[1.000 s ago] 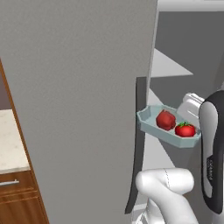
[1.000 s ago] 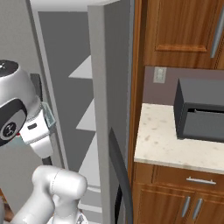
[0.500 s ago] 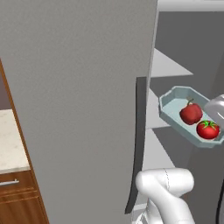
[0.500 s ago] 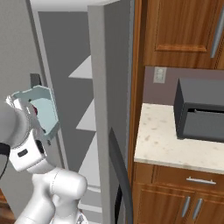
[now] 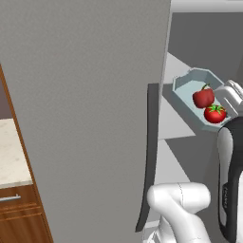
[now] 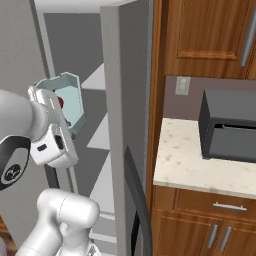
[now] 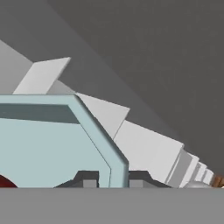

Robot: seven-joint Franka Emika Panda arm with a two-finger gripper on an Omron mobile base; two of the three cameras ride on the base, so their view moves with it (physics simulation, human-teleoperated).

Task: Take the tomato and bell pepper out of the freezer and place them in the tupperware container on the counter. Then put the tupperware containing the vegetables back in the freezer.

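Tupperware container (image 5: 190,93) risen toward freezer (image 5: 85,95) shelves.

A brown wooden upper cabinet (image 6: 207,35) with a raised panel door and a slim silver bar handle (image 6: 248,31) hangs on the right in the right base view. Below it runs a dull purple-brown back wall (image 6: 182,107) carrying a small pale outlet plate (image 6: 182,85). A boxy black microwave oven (image 6: 229,125) with a dark glass front sits on a beige speckled stone worktop (image 6: 185,161). Under the stone is a brown wooden drawer (image 6: 215,205) with a silver bar handle, and cabinet doors below it. In the left base view, a second stretch of beige stone worktop (image 5: 12,154) tops another brown wooden drawer front (image 5: 19,204). Lighting is flat and even.
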